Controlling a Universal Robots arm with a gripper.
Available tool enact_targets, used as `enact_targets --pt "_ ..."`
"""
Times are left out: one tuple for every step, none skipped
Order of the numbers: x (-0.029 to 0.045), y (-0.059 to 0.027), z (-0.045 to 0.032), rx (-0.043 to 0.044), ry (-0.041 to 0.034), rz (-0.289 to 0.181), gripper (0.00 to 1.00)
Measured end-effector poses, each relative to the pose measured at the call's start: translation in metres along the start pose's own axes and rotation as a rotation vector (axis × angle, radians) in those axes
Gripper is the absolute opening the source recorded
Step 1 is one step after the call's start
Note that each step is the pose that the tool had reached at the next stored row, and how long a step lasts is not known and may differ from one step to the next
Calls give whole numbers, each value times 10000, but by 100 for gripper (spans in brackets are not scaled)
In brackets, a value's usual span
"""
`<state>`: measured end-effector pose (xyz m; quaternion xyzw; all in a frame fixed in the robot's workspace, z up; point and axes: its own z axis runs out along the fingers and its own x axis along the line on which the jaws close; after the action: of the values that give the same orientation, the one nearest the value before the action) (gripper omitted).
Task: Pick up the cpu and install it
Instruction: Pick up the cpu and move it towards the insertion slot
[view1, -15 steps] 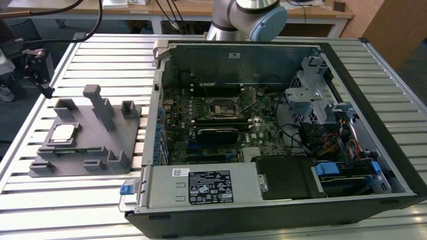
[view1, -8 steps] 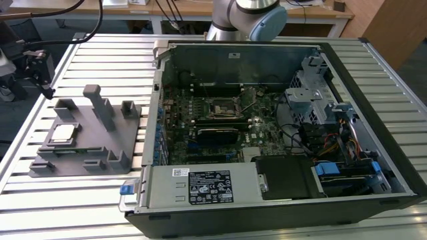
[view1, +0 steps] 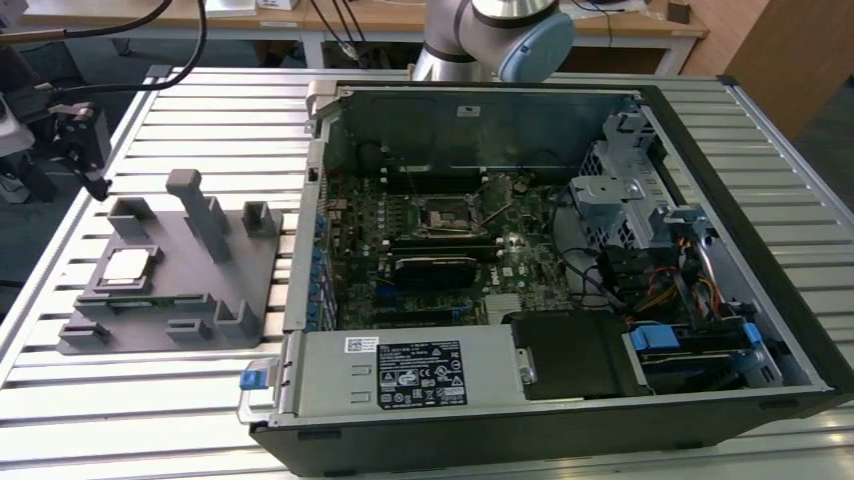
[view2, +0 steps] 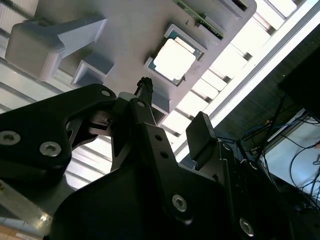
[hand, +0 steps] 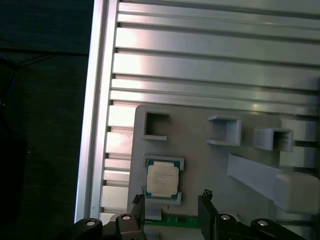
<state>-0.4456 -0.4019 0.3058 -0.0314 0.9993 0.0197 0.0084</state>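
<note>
- In the exterior view, the cpu is lying in the grey holder on the tabletop, outside the computer case.
- In the second wrist view, the pincer is hovering spread and holding nothing.
- In the first wrist view, the cpu is sitting ungrasped, so pickup and install are both waiting.

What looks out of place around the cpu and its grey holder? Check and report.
Nothing stands out. The cpu lies flat and square in its recess on the grey holder, not tilted or shifted. The pincer hangs open near it, holding nothing.
</note>
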Motion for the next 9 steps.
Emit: enact_targets --pt "0 0 4 0 0 0 54" --pt "0 0 9 -1 -1 0 54" --pt "0 0 13 0 0 0 54" --pt "0 0 17 0 0 0 54" --pt "0 -1 20 1 4 1 54" --pt "1 -1 24 1 6 0 54" --pt "0 -1 28 13 7 0 54" --pt "0 -2 35 22 7 -1 54" --pt "0 -2 44 24 5 -1 54"
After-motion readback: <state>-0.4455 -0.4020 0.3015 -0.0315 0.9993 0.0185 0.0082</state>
